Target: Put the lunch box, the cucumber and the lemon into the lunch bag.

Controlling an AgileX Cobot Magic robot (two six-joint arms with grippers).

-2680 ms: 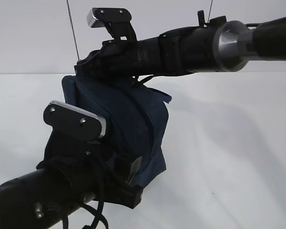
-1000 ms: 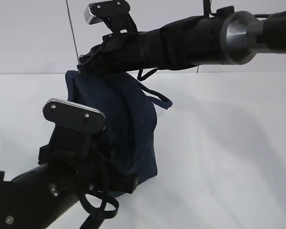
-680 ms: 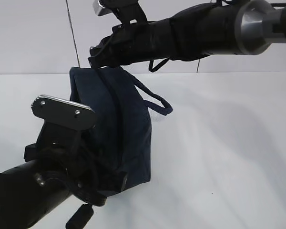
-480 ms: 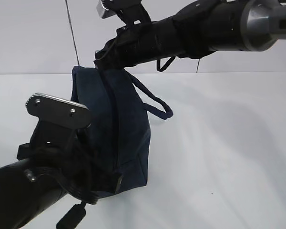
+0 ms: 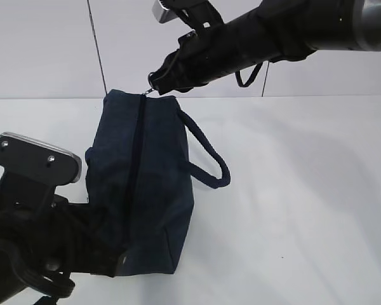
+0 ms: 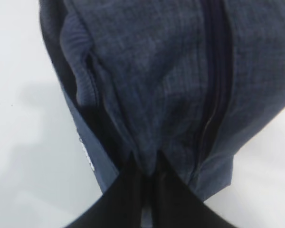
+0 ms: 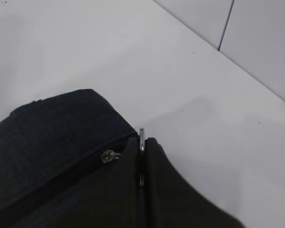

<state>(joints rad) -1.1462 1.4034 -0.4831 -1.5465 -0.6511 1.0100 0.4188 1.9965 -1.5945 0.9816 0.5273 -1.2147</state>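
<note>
On the white tabletop (image 5: 317, 190), left of centre, stands the navy lunch bag (image 5: 146, 184), zipper closed. At its far top end the right tool (image 5: 153, 84) is clamped on the metal ring pull (image 7: 142, 133). Near its lower end, the left tool (image 6: 149, 183) pinches the fabric.

lunch bag (image 5: 152, 184) inside: hidden — zipper closed
left gripper (image 6: 149, 178) fingertips: buried in fabric folds — edge-cropped
bag's near corner: behind left arm
</note>
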